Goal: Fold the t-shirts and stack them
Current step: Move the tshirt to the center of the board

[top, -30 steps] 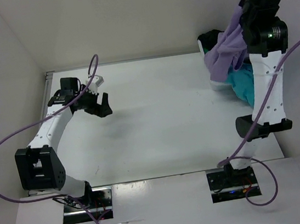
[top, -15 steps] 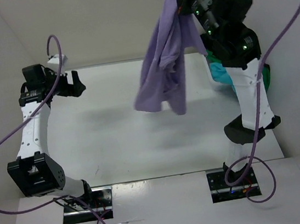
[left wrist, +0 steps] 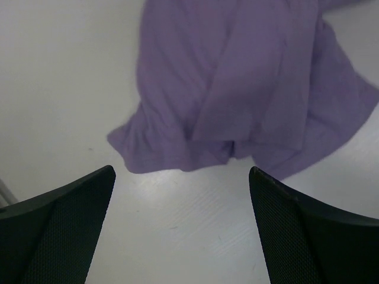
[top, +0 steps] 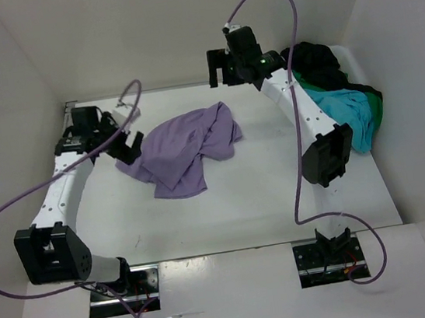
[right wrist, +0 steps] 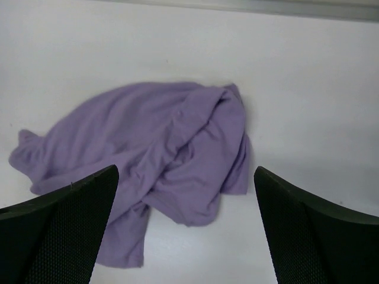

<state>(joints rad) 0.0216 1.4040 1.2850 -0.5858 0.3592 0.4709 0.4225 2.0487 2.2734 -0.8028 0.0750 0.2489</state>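
Left fingers (top: pixel 130 144): spread wide, nothing between them, hanging well above the desk (top: pixel 265 199). Through the left wrist camera the crumpled edge of the lavender shirt (top: pixel 184 151) lies just ahead of the tips, not touching.

Right fingers (top: pixel 219 70): also spread and empty, up over the far edge of the desk, clear of the shirt's far right end and looking down on it.

Lavender shirt: loose heap at mid-desk, released, not flat. Its long axis runs roughly left to right, rising a little toward the far right, with one flap trailing toward the near side. The left end is bunched and ruffled; the right end is doubled over itself.

Judgement: the left arm is the nearer one and has the shorter reach to an edge. The right arm would have to come down and toward the near side to take the opposite end. Spreading needs both ends pulled apart along that axis.

Surface: smooth white desk, bare on the near side of the heap, which looks like room enough to lay the shirt out.

Far right corner: turquoise shirt (top: pixel 348 114), black shirt (top: pixel 313 58) and green shirt (top: pixel 377 110) piled together, well apart from the lavender one. White walls (top: pixel 23 90) close in three sides.
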